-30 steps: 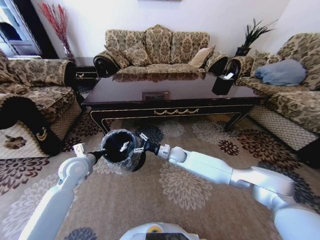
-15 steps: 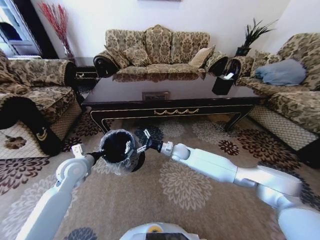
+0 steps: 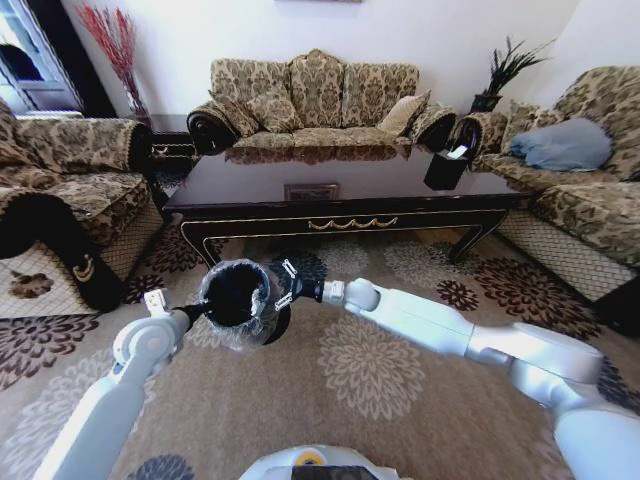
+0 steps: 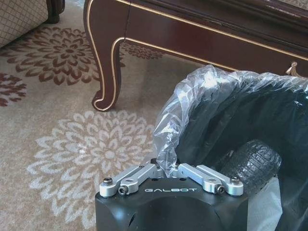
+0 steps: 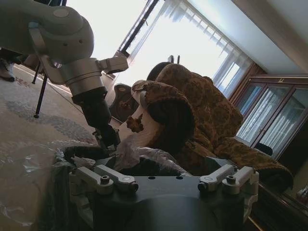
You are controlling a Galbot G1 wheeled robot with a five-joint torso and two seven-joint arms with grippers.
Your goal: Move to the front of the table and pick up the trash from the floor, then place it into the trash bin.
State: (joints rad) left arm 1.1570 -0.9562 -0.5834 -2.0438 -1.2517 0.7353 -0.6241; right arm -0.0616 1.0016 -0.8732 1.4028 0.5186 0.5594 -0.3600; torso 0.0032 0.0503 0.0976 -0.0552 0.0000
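Observation:
The trash bin (image 3: 237,300), black with a crinkly clear bag, stands on the carpet in front of the dark table (image 3: 340,215). My left gripper (image 3: 203,308) is shut on the bin's left rim. The left wrist view shows the bag's edge (image 4: 166,159) pinched in my left gripper (image 4: 167,169), with a dark ribbed thing (image 4: 250,163) inside the bin. My right gripper (image 3: 282,284) hangs open at the bin's right rim, nothing between its fingers. A white scrap shows in the bin's mouth; the bin's inside looks dark. In the right wrist view, my left arm (image 5: 86,91) reaches down to the bag's rim (image 5: 130,154).
Patterned sofas stand behind the table (image 3: 315,95), at the left (image 3: 70,190) and at the right (image 3: 590,180). A black box with white tissue (image 3: 445,165) sits on the table's right end. Flowered carpet (image 3: 370,370) lies open around the bin.
A white scrap that showed in the bin's mouth one second ago still shows there. My right arm has shifted slightly beside the rim. The left gripper keeps its hold.

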